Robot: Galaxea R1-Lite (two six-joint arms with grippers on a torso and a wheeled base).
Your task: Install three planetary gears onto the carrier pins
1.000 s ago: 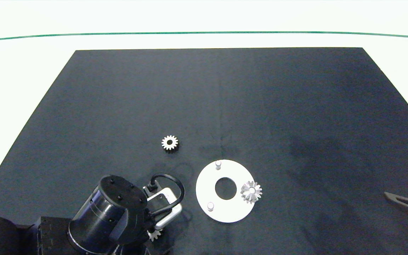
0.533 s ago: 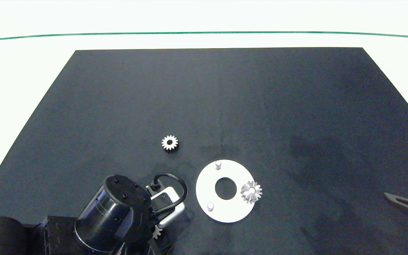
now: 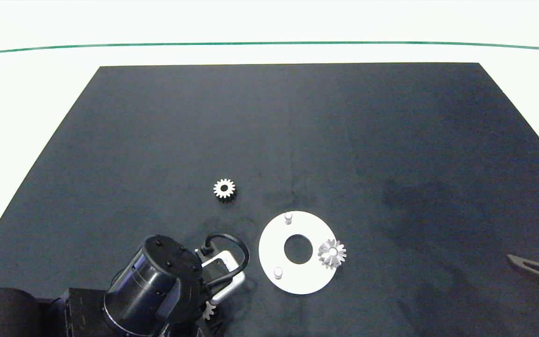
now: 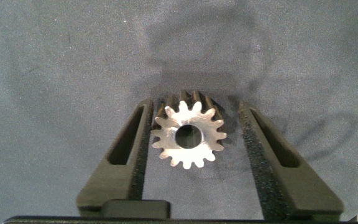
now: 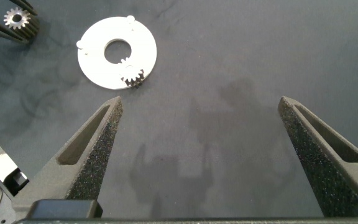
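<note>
Gear pick-up appears in hand: the left gripper (image 4: 191,134) straddles a gear (image 4: 189,134) lying on the black mat (image 3: 297,140) beside the white disc (image 3: 269,248), fingers not visibly clamped, so closing, lifting and aligning with a free pin (image 3: 278,272) likely comes next; the right gripper (image 5: 201,121) idles open.

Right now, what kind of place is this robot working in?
Probably a lab or test bench for robot assembly practice. A black mat covers a plain white table, with only small metal gears and a white carrier disc with pins laid out. The left hand straddles one gear.
</note>
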